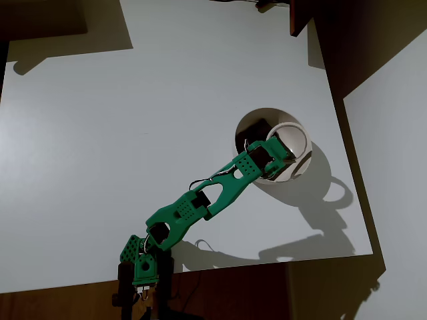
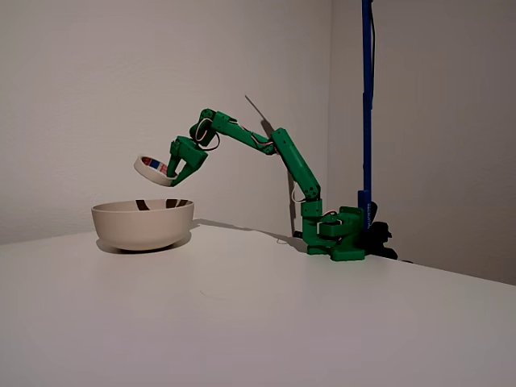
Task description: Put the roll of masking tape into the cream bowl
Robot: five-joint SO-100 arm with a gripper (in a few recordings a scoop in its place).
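The cream bowl point(image 1: 248, 122) point(image 2: 143, 224) stands on the white table, toward the right in the overhead view and at the left in the fixed view. The roll of masking tape point(image 1: 293, 123) point(image 2: 151, 169), a whitish ring with reddish print inside, hangs tilted a short way above the bowl's opening. My green gripper point(image 1: 273, 155) point(image 2: 172, 171) is shut on the ring's near side, over the bowl. A dark brown shape point(image 1: 260, 128) lies inside the bowl.
The arm's base point(image 2: 339, 234) sits at the table's near edge in the overhead view, beside a blue upright pole point(image 2: 367, 97). The table's right edge point(image 1: 347, 160) runs close past the bowl. Open white tabletop point(image 1: 120, 133) spreads to the left.
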